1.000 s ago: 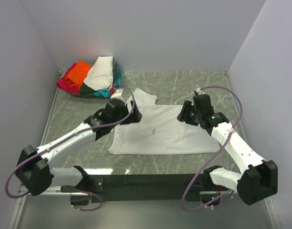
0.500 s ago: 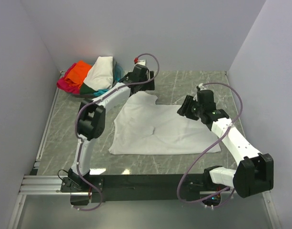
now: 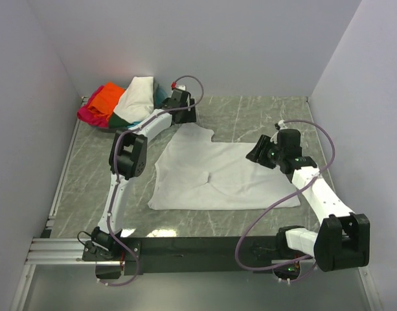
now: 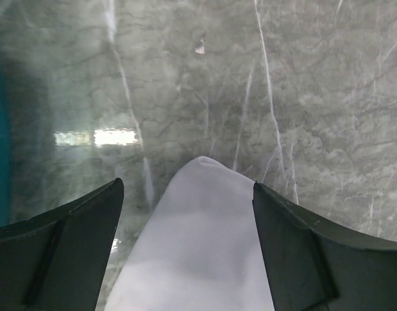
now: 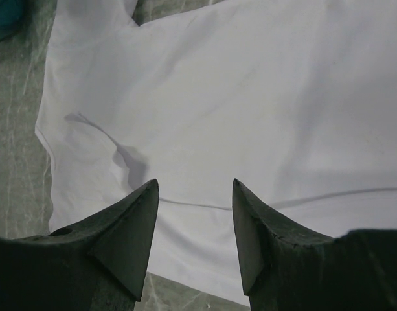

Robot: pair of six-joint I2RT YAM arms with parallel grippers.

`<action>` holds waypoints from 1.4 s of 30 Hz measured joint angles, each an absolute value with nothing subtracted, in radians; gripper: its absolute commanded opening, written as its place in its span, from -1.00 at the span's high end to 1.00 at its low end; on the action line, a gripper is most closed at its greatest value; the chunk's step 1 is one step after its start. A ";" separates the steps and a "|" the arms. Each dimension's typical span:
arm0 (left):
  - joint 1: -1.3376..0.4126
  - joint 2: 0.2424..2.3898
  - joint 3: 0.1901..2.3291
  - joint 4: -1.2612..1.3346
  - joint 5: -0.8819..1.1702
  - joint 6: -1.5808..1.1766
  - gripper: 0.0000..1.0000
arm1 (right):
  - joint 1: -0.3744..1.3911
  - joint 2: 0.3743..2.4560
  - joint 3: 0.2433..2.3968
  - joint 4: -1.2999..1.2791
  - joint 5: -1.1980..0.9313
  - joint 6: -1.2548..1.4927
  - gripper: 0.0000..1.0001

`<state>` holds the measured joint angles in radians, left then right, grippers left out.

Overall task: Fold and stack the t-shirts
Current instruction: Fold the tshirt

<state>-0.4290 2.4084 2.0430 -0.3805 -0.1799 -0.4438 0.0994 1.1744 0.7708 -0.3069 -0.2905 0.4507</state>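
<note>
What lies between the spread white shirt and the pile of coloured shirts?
Top view: the left arm crosses it above the marble table, its open left gripper at the white shirt's sleeve.

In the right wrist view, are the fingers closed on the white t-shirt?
No, the right arm's fingers stand apart, and the white t-shirt lies flat beneath them, ungripped.

Soft even light, blurred wrist edges

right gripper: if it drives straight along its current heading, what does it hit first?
The white t-shirt. The right gripper, jaws open, points down onto its spread body, and cloth fills the view ahead. It is still well above the cloth, but I can't say how soon.
</note>
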 measured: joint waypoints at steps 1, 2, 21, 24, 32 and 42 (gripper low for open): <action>-0.430 2.415 2.046 -0.380 -0.179 -0.441 -0.72 | 0.099 1.172 0.769 -0.304 -0.299 0.451 -0.13; -0.432 2.421 2.048 -0.380 -0.175 -0.439 -0.72 | 0.099 1.168 0.765 -0.299 -0.306 0.451 -0.13; -0.435 2.500 2.123 -0.371 -0.154 -0.408 -0.20 | 0.097 1.120 0.727 -0.286 -0.335 0.451 -0.13; -0.435 2.507 2.123 -0.369 -0.156 -0.397 0.03 | 0.097 1.120 0.727 -0.284 -0.336 0.451 -0.13; -0.435 2.516 2.127 -0.355 -0.156 -0.375 0.84 | 0.094 1.120 0.726 -0.282 -0.342 0.451 -0.13; -0.435 2.516 2.113 -0.324 -0.155 -0.359 0.99 | 0.035 1.269 0.783 -0.284 -0.210 0.432 -0.12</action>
